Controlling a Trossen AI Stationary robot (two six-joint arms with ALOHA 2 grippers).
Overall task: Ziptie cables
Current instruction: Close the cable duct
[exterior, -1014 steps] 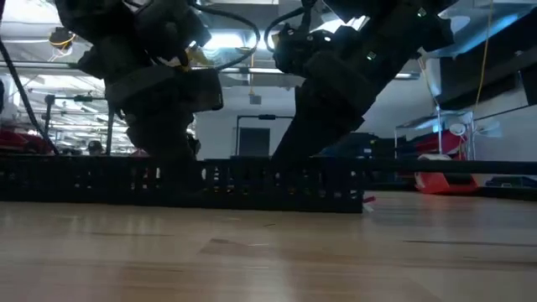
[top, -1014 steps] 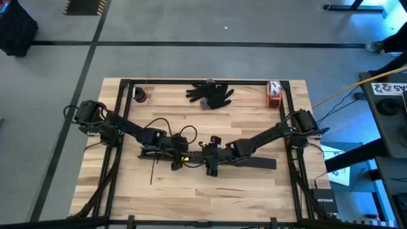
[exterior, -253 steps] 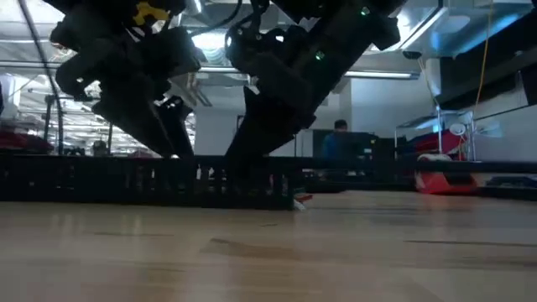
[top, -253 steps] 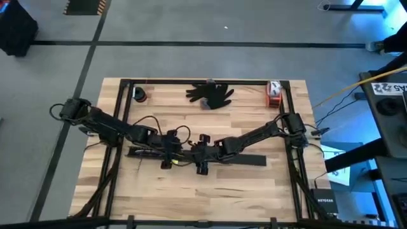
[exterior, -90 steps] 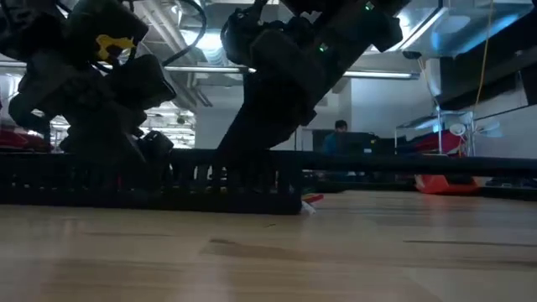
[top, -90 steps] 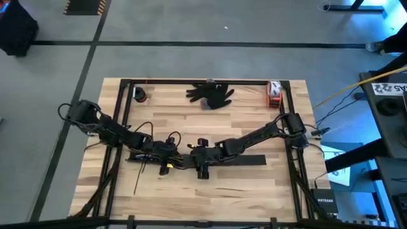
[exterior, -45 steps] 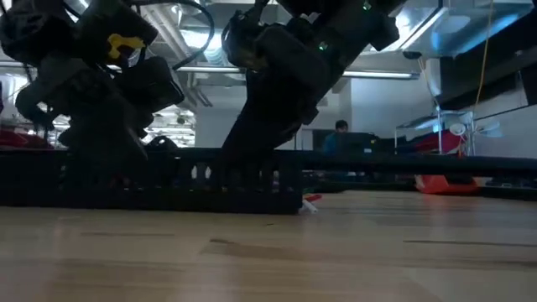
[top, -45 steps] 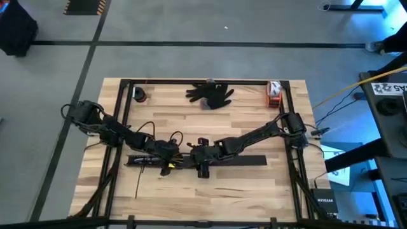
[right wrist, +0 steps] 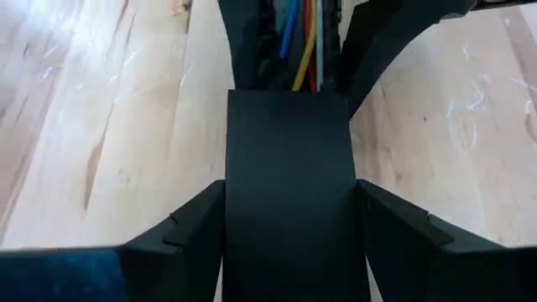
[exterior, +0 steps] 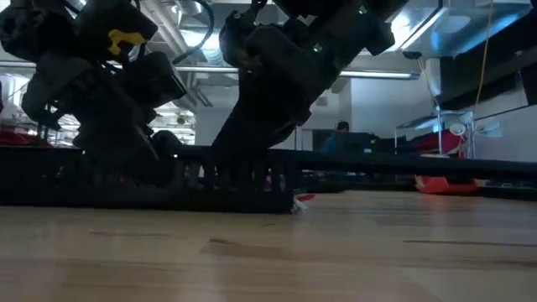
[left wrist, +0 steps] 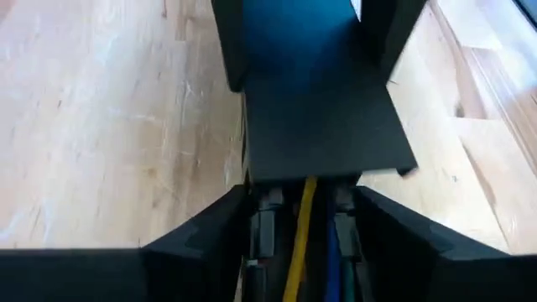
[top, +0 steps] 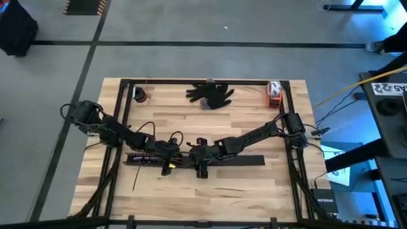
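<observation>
Cables [right wrist: 300,38] are lying inside the long black slotted duct [top: 245,159] near the middle of the table [top: 248,121], running lengthwise in its channel; yellow, red, blue and a pale one are showing in the right wrist view, yellow [left wrist: 298,243] plus a blue one in the left wrist view. A flat black cover piece [right wrist: 289,193] is sitting over the channel, hiding the wires under it, so they are only showing at its end. Left gripper [top: 166,154] is sitting at the duct's left part, its fingers [left wrist: 197,231] straddling the duct on either side, spread to the duct's width; cannot tell whether they are actually squeezing it. Right gripper [top: 201,159] is sitting just beside it toward the centre, fingers [right wrist: 403,235] likewise flanking the covered duct; grip also unclear. The two grippers are nearly touching over the duct. A thin dark strip [top: 137,178] is lying on the table off the duct's left end, toward the near edge. A black glove [top: 211,94], a small dark round item [top: 140,95] and a red-and-white object [top: 274,93] are sitting along the far edge, well apart from the duct. In the low view, a person [exterior: 340,138] is showing in the room behind.
</observation>
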